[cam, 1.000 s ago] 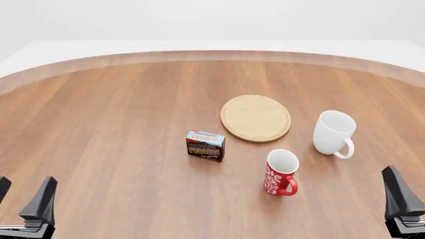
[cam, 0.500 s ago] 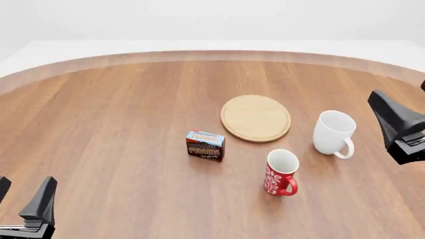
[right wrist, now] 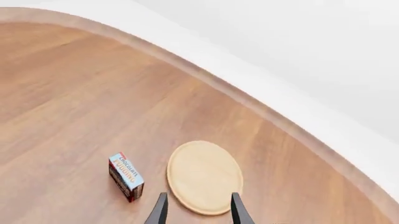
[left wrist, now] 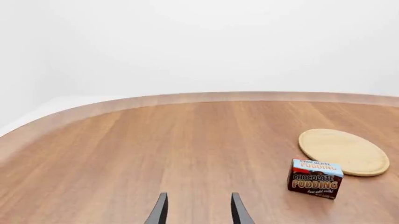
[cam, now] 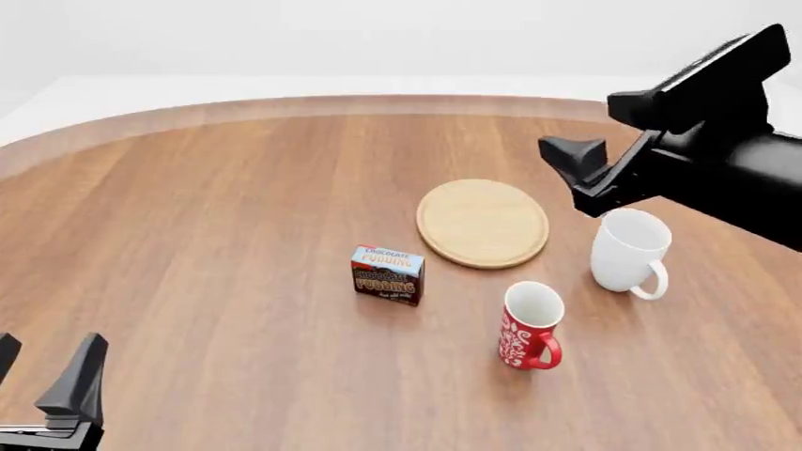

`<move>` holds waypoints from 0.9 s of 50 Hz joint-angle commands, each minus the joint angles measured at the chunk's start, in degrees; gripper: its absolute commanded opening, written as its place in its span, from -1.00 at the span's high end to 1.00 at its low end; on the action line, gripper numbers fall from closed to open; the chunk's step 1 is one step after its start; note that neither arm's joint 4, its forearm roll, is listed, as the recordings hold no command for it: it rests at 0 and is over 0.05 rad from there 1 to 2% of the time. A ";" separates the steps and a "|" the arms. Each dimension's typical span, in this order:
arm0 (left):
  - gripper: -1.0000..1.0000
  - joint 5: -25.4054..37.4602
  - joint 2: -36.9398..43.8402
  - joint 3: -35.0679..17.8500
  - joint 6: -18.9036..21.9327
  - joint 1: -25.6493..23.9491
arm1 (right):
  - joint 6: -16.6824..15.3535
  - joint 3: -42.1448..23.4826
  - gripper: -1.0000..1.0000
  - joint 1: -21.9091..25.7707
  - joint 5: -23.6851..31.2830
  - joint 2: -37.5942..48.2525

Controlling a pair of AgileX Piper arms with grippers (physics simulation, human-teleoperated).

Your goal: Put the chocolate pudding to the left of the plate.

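The chocolate pudding point(cam: 387, 274) stands upright on the table point(cam: 213, 216), just beside the plate point(cam: 483, 223) at its near-left edge. The right gripper point(right wrist: 195, 210) hangs above the plate's right side, fingers parted, holding nothing. The left gripper point(left wrist: 197, 211) sits low at the near-left table edge, fingers parted, empty.

Bright even light, soft faint shadows under objects, sharp clean renders, no glare or blur

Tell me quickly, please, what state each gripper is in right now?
Left gripper: open, holding nothing.
Right gripper: open, holding nothing.
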 commanded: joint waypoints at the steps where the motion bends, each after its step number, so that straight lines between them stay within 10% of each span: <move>1: -1.00 0.00 0.00 0.00 0.00 0.00 | -2.19 -4.44 -1.00 2.17 2.41 9.31; 45: -1.00 0.00 0.00 0.00 0.00 0.00 | -2.26 -9.14 -1.00 9.95 2.95 27.11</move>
